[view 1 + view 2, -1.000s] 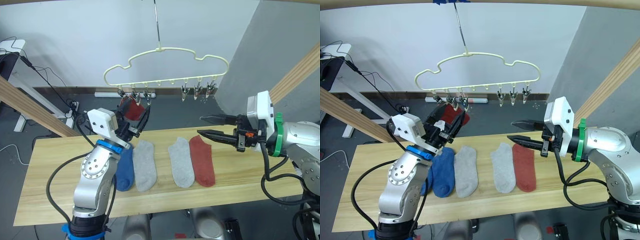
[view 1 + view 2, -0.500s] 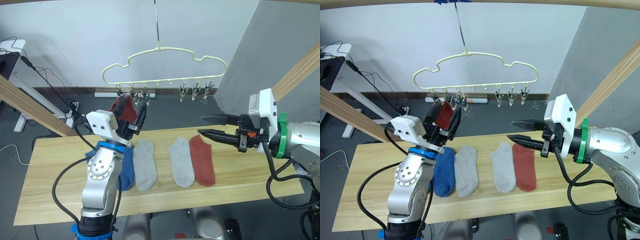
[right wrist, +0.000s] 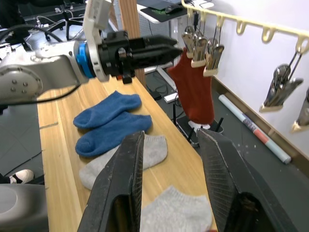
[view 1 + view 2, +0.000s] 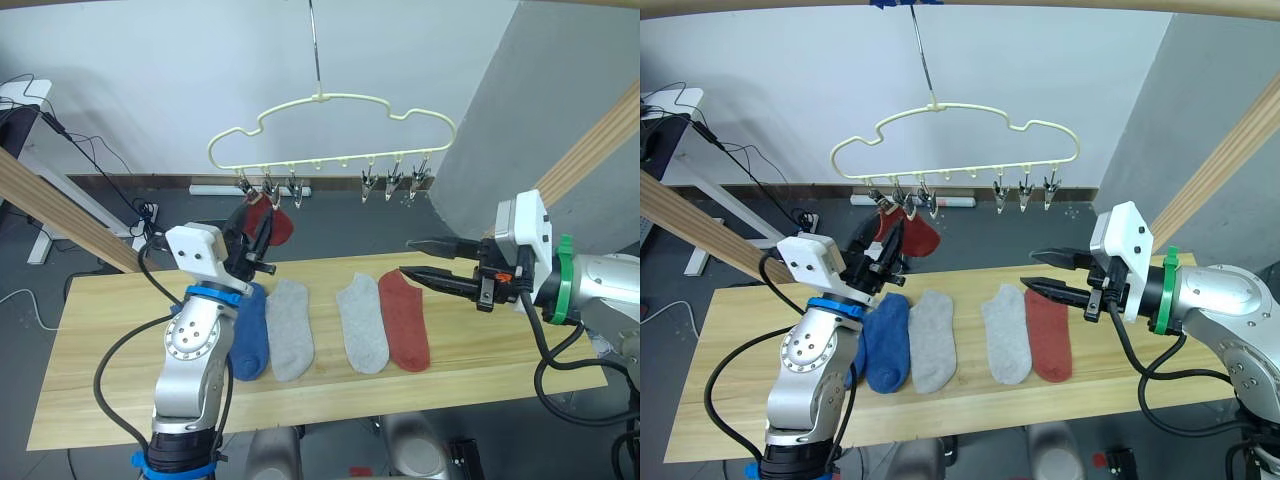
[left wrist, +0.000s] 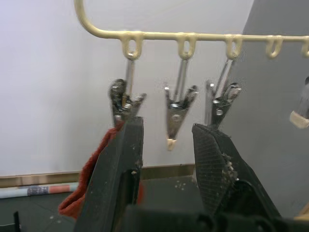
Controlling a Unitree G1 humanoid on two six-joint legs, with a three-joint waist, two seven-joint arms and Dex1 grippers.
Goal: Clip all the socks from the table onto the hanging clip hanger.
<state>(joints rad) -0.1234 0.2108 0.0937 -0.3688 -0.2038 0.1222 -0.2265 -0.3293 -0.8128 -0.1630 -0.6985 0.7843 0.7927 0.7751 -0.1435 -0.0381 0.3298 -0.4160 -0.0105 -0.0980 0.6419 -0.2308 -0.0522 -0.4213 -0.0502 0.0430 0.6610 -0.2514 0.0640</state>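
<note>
From the head camera, a red sock [image 4: 278, 222] hangs from the leftmost clips of the clip hanger [image 4: 330, 130], and the left gripper [image 4: 262, 236] sits beside it, fingers parted and empty. Five socks [image 4: 347, 321] lie mid-table [image 4: 90, 360], with bare planks toward both ends. The right gripper [image 4: 415, 258] hovers spread above them. At the left wrist, fingers [image 5: 120, 164] flank a free clip [image 5: 177, 112]. At the right wrist, two blue socks [image 3: 110, 126] show near the edge. No writing is legible.

The clip hanger [image 4: 330, 130] hangs in the upper centre, above the table [image 4: 100, 340] lower down. One sock [image 4: 272, 222] dangles from a clip at its left end. Five socks [image 4: 365, 322] lie in a row at the table's centre.
</note>
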